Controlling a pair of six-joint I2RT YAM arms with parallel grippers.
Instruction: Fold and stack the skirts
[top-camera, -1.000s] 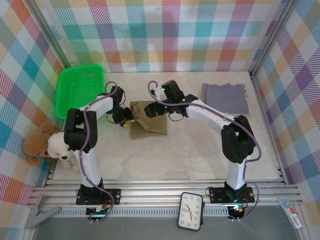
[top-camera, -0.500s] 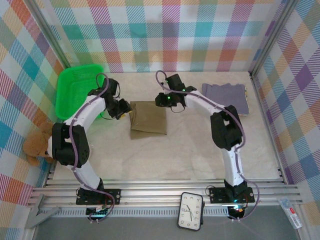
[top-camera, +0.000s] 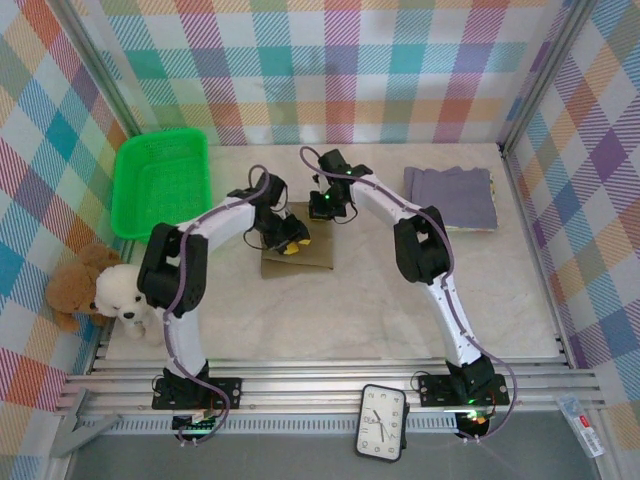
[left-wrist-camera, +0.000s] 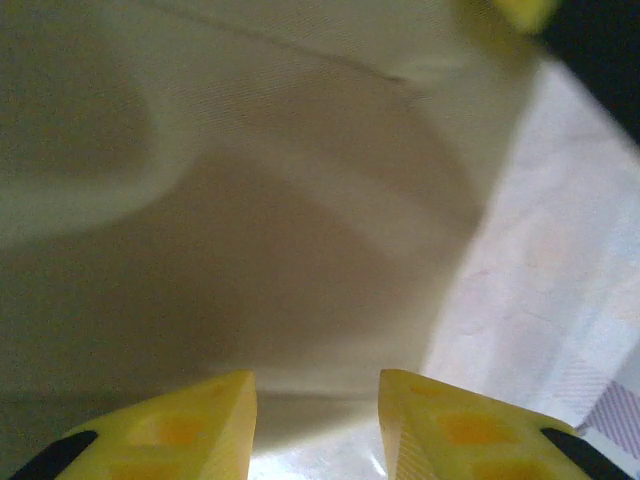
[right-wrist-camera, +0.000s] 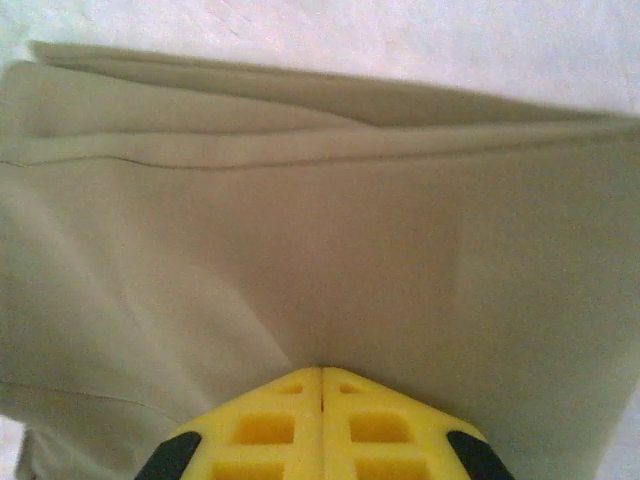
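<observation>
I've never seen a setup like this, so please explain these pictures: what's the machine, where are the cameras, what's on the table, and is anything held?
Two robot arms bolted to a table. One camera looks down from above; the other two ride on the wrists. On the table: an olive skirt, a folded grey skirt, a green basket; teddy bears sit beside its left edge. The right gripper is pinched shut on the olive skirt; the left gripper is open over it.

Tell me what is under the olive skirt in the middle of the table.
The pale tabletop shows all around the olive skirt, and its edge shows its own folded layers lying on each other. Whatever is directly beneath is covered by the cloth.
</observation>
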